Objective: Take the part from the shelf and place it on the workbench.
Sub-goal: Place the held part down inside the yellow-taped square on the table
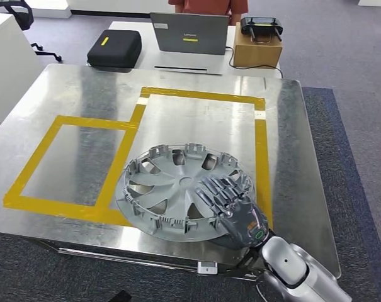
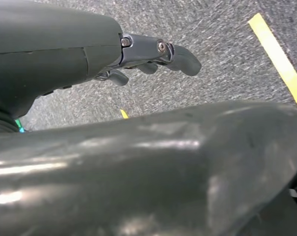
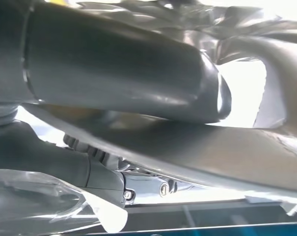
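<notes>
A grey wheel cover (image 1: pixel 179 189) is held up over the steel workbench (image 1: pixel 84 94), near its front edge, across the corner of a yellow taped rectangle (image 1: pixel 261 148). My right hand (image 1: pixel 231 204) holds its near right rim, fingers spread over the top face. In the right wrist view the thick thumb (image 3: pixel 121 73) sits on one side of the wheel cover's rim (image 3: pixel 213 152) and the darker fingers (image 3: pixel 102 172) on the other. My left hand (image 2: pixel 150 54) hangs above grey carpet, fingers stretched out with nothing in them.
Beyond the workbench stands a white table with a laptop (image 1: pixel 189 33), a black case (image 1: pixel 114 48) and a cardboard box (image 1: pixel 256 51) with a controller (image 1: pixel 261 26) on top. A person (image 1: pixel 207 6) stands behind it. A second taped rectangle (image 1: pixel 60 160) marks the bench's left half.
</notes>
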